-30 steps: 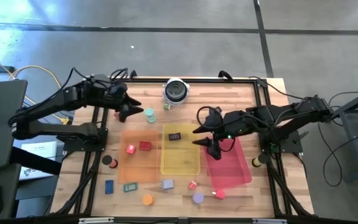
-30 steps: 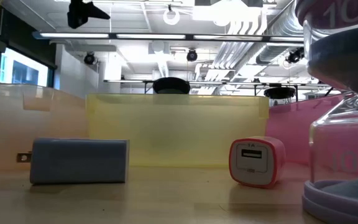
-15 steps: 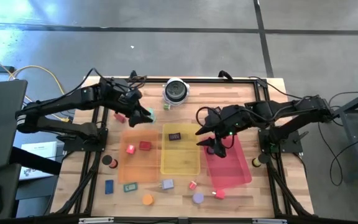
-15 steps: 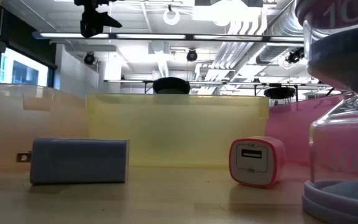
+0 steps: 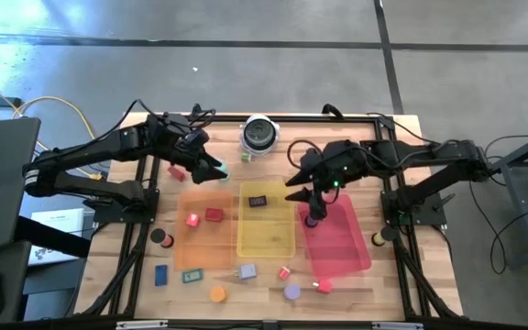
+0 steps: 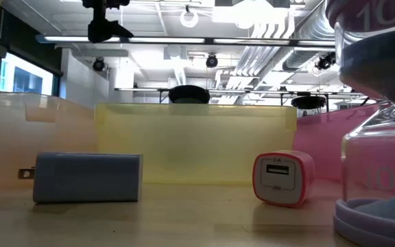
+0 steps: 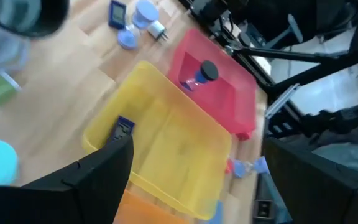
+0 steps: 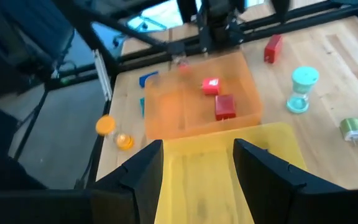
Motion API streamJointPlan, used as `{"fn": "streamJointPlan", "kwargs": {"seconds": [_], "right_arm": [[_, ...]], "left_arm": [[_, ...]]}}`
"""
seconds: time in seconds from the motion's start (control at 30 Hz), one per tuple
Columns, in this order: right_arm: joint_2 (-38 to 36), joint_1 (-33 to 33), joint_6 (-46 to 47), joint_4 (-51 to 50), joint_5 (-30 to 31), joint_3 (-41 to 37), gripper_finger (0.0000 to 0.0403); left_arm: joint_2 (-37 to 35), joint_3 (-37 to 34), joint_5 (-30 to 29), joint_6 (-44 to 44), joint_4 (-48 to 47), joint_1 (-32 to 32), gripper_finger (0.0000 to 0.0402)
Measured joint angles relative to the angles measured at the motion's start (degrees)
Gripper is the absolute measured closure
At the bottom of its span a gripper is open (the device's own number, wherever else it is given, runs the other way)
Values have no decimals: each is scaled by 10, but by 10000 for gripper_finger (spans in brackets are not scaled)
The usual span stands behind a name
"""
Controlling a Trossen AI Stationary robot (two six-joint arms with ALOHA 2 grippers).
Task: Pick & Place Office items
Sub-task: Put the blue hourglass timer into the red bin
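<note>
My left gripper [image 5: 212,170] [image 7: 197,143] hangs open over the table's far left. A teal hourglass [image 5: 220,169] [image 8: 303,90] stands just outside its fingers. My right gripper [image 5: 302,195] [image 8: 197,145] is open and empty above the yellow tray's [image 5: 266,220] far right corner. A dark-capped hourglass [image 5: 312,217] [image 7: 201,74] stands upright on the red tray's [image 5: 342,243] floor, free of both grippers. Two red blocks [image 5: 214,214] lie in the orange tray [image 5: 200,240], and a black block [image 5: 258,201] in the yellow one.
Loose left of the orange tray is a black disc, and along the near edge are a blue block [image 5: 161,274], a teal block [image 5: 191,274], an orange disc [image 5: 217,293], a grey charger [image 6: 88,177], a pink charger [image 6: 283,178] and a purple hourglass [image 6: 382,137]. A round silver-and-black object [image 5: 260,134] stands far centre.
My left gripper has moved toward the table's right and near edges, up to the teal hourglass, and opened wider. My right gripper has drawn back toward the far edge and slightly left. That leaves the dark-capped hourglass in view, standing in the red tray.
</note>
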Motion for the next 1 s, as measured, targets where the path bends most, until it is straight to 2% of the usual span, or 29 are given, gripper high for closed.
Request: {"fn": "streamJointPlan", "kwargs": {"seconds": [0.17, 0.4, 0.53, 0.67, 1.0], "right_arm": [[0, -20, 10, 11, -38, 0, 218], [0, -33, 17, 14, -38, 0, 218], [0, -44, 16, 22, -37, 0, 218], [0, -49, 15, 23, -37, 0, 218], [0, -48, 16, 5, -39, 0, 218]], "left_arm": [[2, 0, -25, 39, 0, 5, 52], [2, 0, -157, 206, -2, 25, 55], [16, 0, -202, 255, -35, 26, 55], [46, 0, -228, 248, -82, 34, 55], [147, 0, -262, 197, -88, 48, 56]]}}
